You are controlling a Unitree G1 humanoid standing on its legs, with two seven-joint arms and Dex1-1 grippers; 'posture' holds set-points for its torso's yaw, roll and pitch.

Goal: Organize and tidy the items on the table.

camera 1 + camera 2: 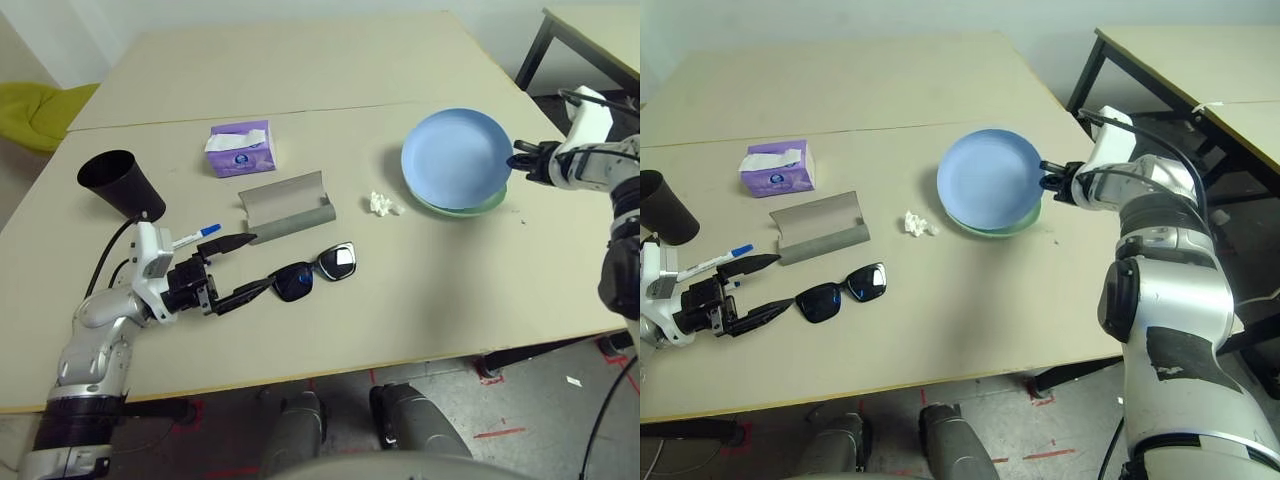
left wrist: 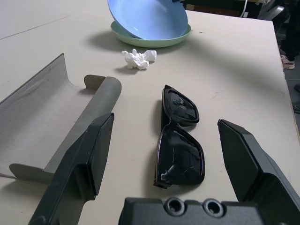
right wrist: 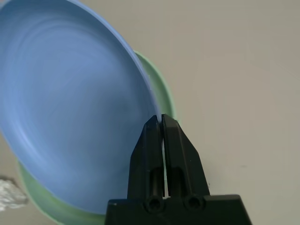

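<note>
R gripper [image 3: 162, 123]: arm stretched fwd, angled down, fingers clamped on rim of light blue plate [image 1: 455, 157], tilted over green plate [image 1: 470, 207]. L gripper [image 1: 236, 269]: level, fingers wide apart, astride black sunglasses [image 1: 312, 272], just left of them.

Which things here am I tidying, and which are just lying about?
To tidy: sunglasses, glasses case, pen, crumpled tissue, blue plate pinched at its rim by the right gripper, green plate, black cup.
Lying about: purple tissue box.
</note>
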